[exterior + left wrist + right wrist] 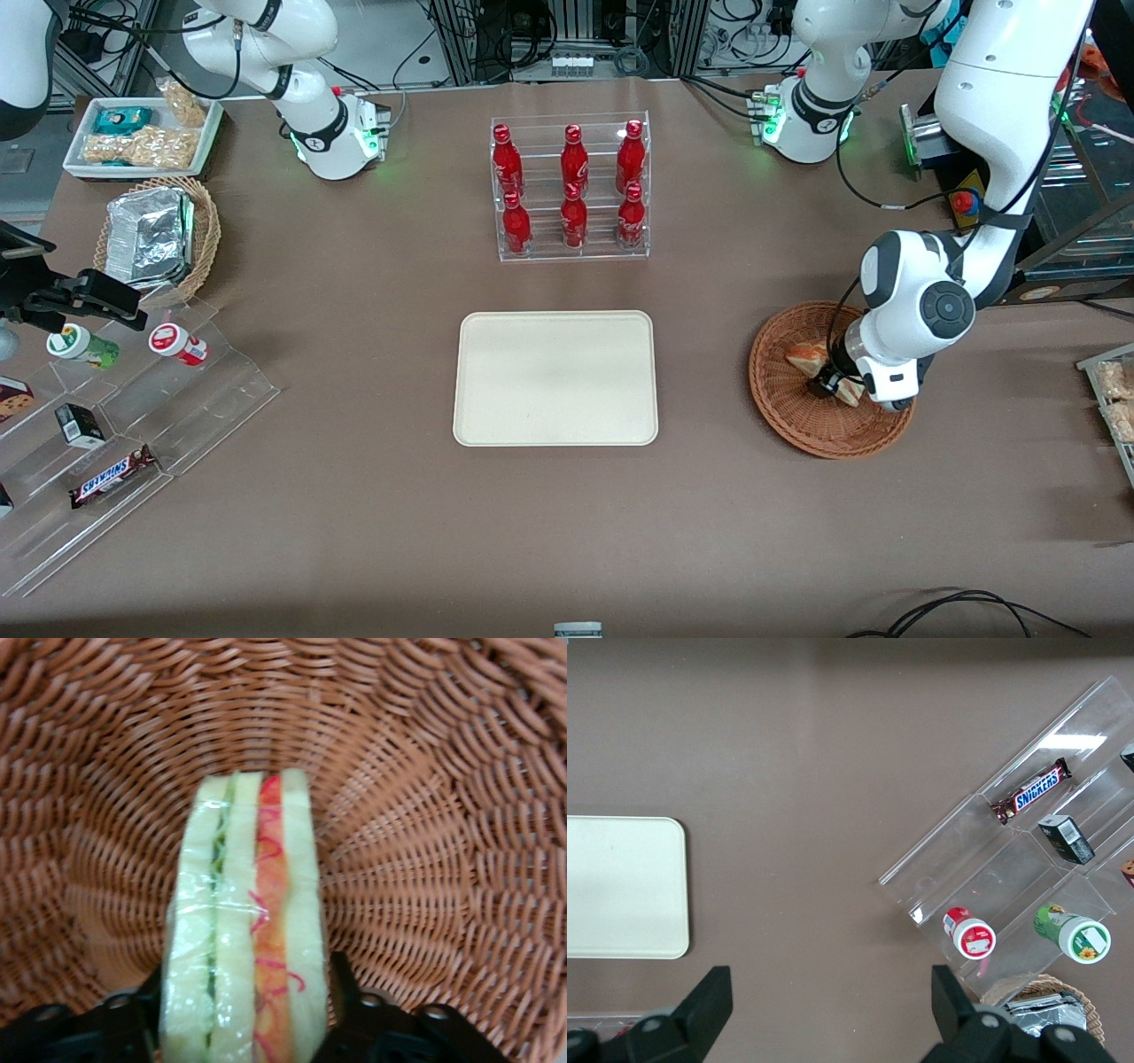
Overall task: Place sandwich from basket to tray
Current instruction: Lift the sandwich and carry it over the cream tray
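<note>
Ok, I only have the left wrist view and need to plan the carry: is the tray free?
Observer: Yes, the tray lies bare, beside the basket toward the parked arm's end.
Operator: Anything tall near that path?
Observer: A rack of red bottles stands farther from the front camera than the tray, off the direct line.
Operator: And where is the gripper?
Observer: The gripper is down inside the basket at the sandwich.
</note>
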